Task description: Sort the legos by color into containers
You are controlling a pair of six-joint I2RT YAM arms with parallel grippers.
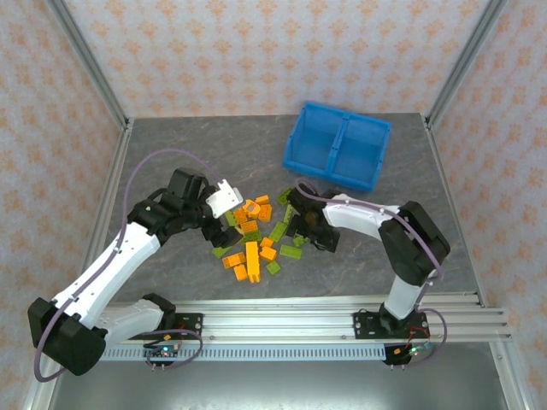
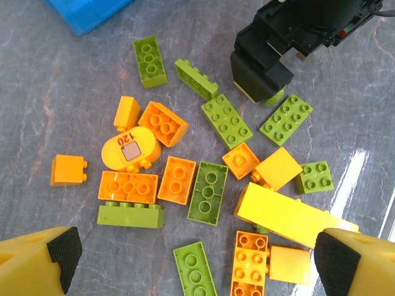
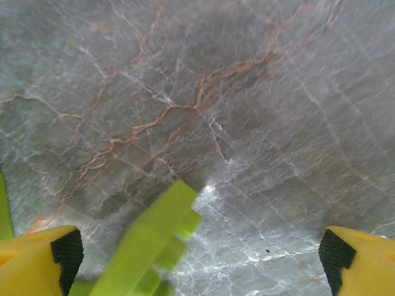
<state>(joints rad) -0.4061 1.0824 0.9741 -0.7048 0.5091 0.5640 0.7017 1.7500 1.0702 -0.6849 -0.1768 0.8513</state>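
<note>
The left gripper [image 2: 197, 262] hangs with its jaws wide apart and nothing between them, its black pads [image 2: 62, 254] low in the two corners of the left wrist view. Directly under it lie the legos [image 1: 252, 254], orange and lime green, loose on the grey marbled table [image 3: 203, 92] in a scattered pile between the two arms. Some lie flat with their studs up and many are upside down or on their sides. Among them are a long orange brick [image 2: 287, 216] near one pad, a rounded orange piece [image 2: 129, 151] marked 120, and an upside-down green brick in the middle. The right gripper [image 3: 200, 256] is low over the pile's far right edge, its jaws also wide apart. A lime brick [image 3: 148, 246] stands tilted between them, nearer the pad on the left of that view and not clamped. In the left wrist view the right gripper's black body stands over a green piece at the top of the pile. The blue bin [image 1: 329, 173] sits further back on the table, to the right of the pile and apart from it. Its two compartments lie side by side, split by a central wall.
</note>
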